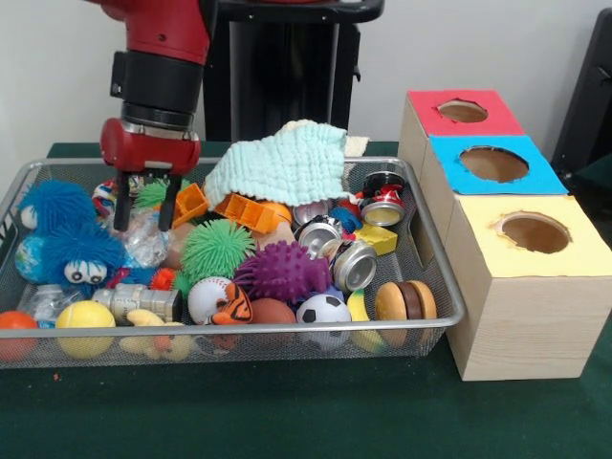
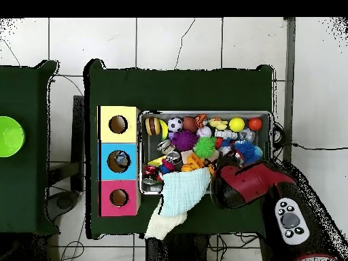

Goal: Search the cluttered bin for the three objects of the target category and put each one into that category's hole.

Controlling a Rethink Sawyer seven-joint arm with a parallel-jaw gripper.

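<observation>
The hand (image 1: 143,212) hung open, fingers straddling a clear bottle (image 1: 143,239) at the bin's (image 1: 449,287) nine o'clock side in the front view. The bottle looked light, thin and slippery, likely to crumple; a gentle grip across its body seemed best. A blue furry toy (image 1: 62,234) pressed against it, a green spiky ball (image 1: 215,247) sat nearby. The blue hole (image 1: 492,163) lay well apart at three o'clock.

No legible text or labels anywhere
</observation>
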